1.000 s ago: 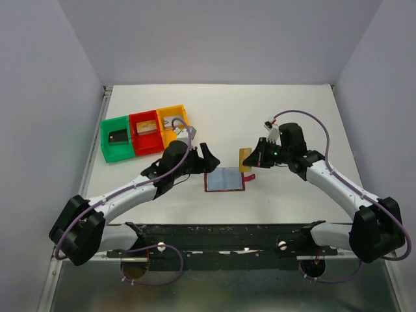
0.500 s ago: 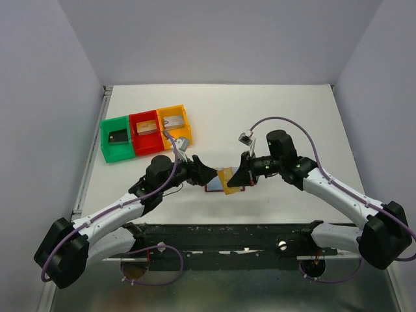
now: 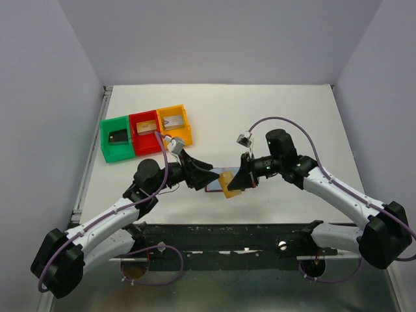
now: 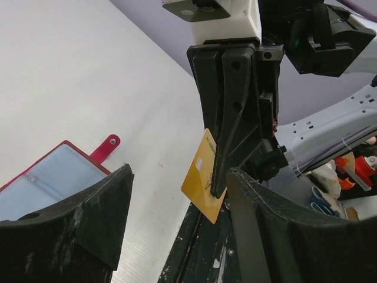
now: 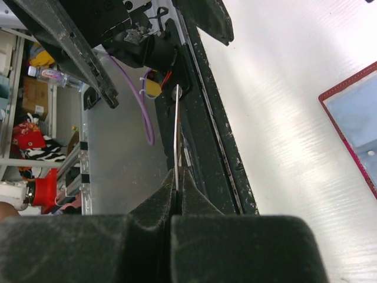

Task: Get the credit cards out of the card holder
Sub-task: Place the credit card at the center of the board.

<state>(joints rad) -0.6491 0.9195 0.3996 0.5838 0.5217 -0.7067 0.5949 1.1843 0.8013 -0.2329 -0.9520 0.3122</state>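
Overhead view of a white table (image 3: 286, 117) with two robot arms reaching in from the six o'clock edge. Near the table's middle, the right gripper (image 3: 242, 181) had its fingers pressed together on one edge of a gold-orange card (image 3: 230, 186), pinching it clear of the table surface. In the left wrist view this card (image 4: 202, 187) hung tilted, with its lower corner free. In the right wrist view it showed only as a thin edge (image 5: 177, 132) rising from the closed fingertips.

The left gripper (image 3: 209, 173) sat at about nine o'clock from the card, close beside it. Its fingers (image 4: 100, 212) were spread wide and held nothing.

The card holder (image 4: 56, 177) lay open and flat on the table beneath and between the two grippers. Its light blue pockets faced up and its red snap tab (image 4: 106, 146) stuck out.

Toward ten o'clock, well apart from the grippers, a green tray (image 3: 107, 144), a red tray (image 3: 144, 148) and a yellow tray (image 3: 187, 133) stood touching in a row. A black card (image 3: 119, 137) lay in the green tray.
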